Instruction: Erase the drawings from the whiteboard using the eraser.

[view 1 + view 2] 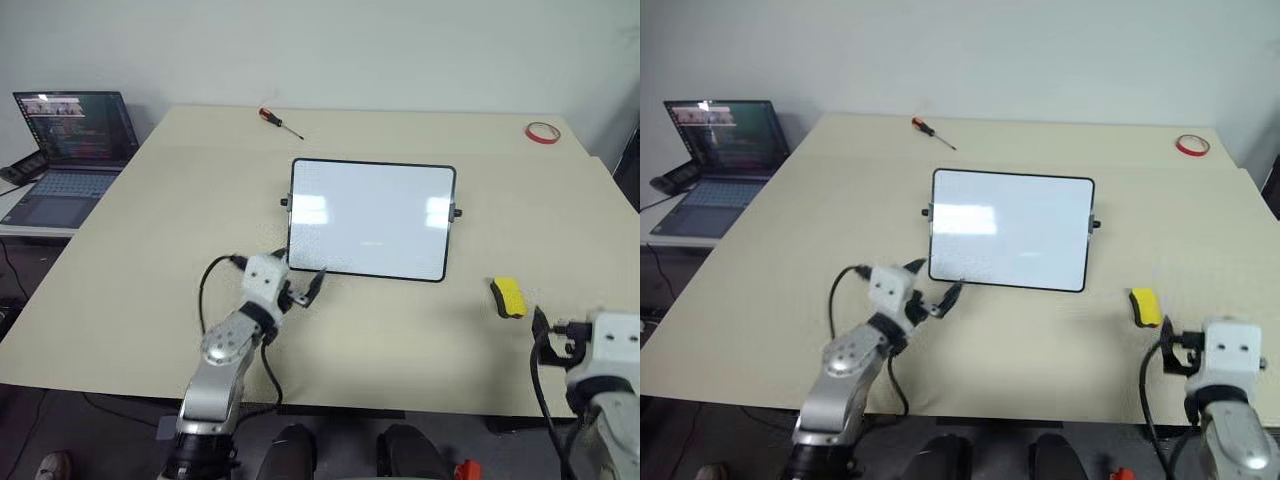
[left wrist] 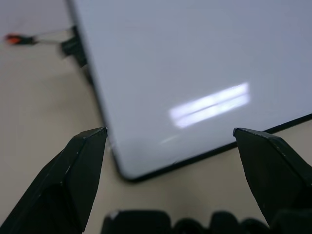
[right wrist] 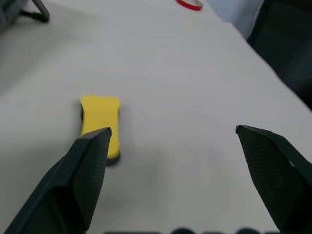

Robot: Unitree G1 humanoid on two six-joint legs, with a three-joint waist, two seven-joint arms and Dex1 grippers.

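Moving After the Wipe: Board Clean, Eraser Set Down

Looking down over both arms, we see the whiteboard (image 1: 371,219) propped up at a tilt near the middle of the table (image 1: 150,250). Its white face shows only bright reflections of ceiling light; we find no marker drawings on it, so we judge the erasing done, or very nearly so. A faint smudge near the board's lower middle is too small to read.

The eraser (image 1: 508,297), yellow with a dark underside, lies on the table to the right of the board, apart from it and free of any grip. Our right gripper (image 3: 173,134) is just short of it with its 2 fingers spread wide and nothing between them. Our left gripper (image 2: 169,131) is near the board's lower left corner, fingers also wide apart and empty.

The table is pale beige, matte and broad. At its far edge lie a red-handled screwdriver (image 1: 280,122) and a red tape ring (image 1: 543,132). An open laptop (image 1: 70,150) sits on a lower surface to the left, before a plain light wall.
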